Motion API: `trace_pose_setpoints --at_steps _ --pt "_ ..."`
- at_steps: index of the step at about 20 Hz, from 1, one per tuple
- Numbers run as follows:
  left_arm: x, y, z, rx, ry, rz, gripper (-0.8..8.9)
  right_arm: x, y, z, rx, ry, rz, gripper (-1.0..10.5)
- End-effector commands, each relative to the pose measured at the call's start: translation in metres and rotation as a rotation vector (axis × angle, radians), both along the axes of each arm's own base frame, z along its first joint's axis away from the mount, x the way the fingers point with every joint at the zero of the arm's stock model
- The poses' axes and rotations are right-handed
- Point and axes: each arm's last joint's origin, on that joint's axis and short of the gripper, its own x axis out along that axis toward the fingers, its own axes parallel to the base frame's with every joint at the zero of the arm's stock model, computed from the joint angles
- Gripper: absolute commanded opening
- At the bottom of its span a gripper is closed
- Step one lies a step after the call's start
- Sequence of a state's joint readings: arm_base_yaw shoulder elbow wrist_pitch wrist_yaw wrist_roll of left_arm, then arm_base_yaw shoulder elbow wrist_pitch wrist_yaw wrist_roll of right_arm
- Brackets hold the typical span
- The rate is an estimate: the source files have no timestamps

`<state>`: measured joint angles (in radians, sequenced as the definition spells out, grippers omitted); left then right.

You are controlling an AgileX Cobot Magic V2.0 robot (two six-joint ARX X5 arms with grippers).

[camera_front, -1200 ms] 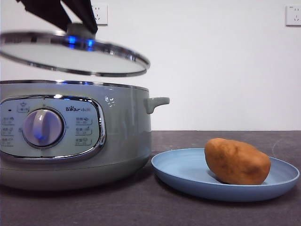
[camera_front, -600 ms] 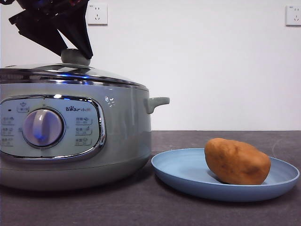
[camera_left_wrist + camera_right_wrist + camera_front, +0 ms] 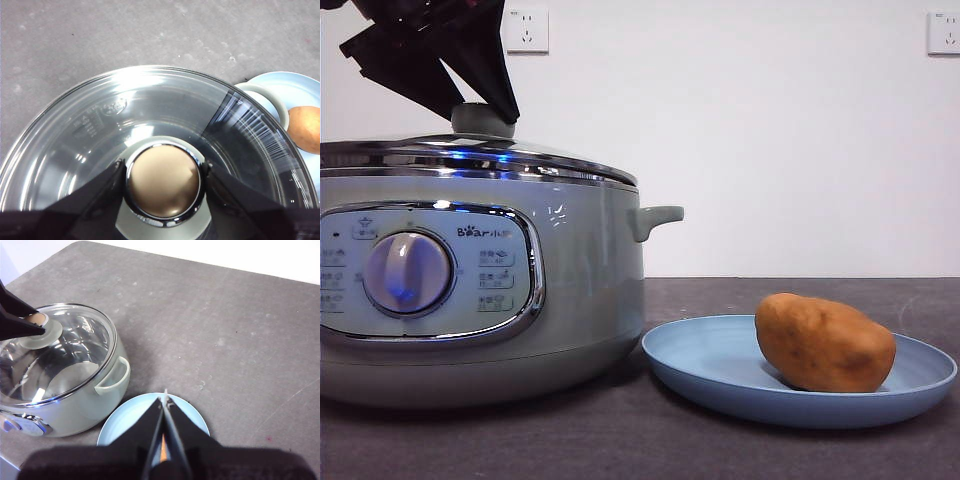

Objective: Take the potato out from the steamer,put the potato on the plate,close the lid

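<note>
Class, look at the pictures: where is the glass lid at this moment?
In the front view the lid sits on top of the steamer, left of the plate, with the left gripper shut on its knob.

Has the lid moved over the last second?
Yes. The lid came down onto the steamer rim; earlier it hung tilted above it. The left gripper grips its knob.

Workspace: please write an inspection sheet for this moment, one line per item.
Surface: dark grey table, light scuffs.
Job's things: lid sits on steamer; potato lies on plate.
Clutter: nothing seen.
Grippers: left hand shut on the lid's knob; right hand shut, empty, above the plate.
Cables: nothing seen.
Surroundings: white wall, two sockets.
</note>
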<state>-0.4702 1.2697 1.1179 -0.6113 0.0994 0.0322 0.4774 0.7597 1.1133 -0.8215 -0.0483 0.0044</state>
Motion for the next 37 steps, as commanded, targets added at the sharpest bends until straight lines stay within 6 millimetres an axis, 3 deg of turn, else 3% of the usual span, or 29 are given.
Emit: trace_pose_setpoints --at_steps 1,7,21,24,28,34,37 --pt "-0.003 -0.002 -0.002 -0.021 0.031 -0.023 -0.09 0.000 0.000 0.001 0.009 -0.003 0.000 -0.1" --pt "-0.005 0.001 -0.037 0.021 0.068 0.000 -0.09 -0.001 0.000 0.001 0.008 0.001 0.002 -0.1" --pt "-0.005 0.003 -0.039 0.067 0.065 0.031 0.04 -0.001 0.000 0.001 0.008 0.001 0.002 -0.1" --pt "-0.004 0.002 -0.037 0.055 0.045 0.031 2.09 -0.001 0.000 0.001 0.008 0.001 0.002 -0.1" --pt "-0.002 0.001 -0.035 0.038 0.019 0.035 3.25 -0.001 0.000 0.001 0.008 0.001 0.002 -0.1" --pt "0.000 -0.001 -0.029 0.001 -0.014 0.050 3.81 -0.001 0.000 0.001 0.008 0.000 0.002 -0.1" --pt "0.003 -0.002 -0.015 -0.018 -0.050 0.050 3.81 -0.001 0.000 0.001 0.008 0.000 0.002 -0.1"
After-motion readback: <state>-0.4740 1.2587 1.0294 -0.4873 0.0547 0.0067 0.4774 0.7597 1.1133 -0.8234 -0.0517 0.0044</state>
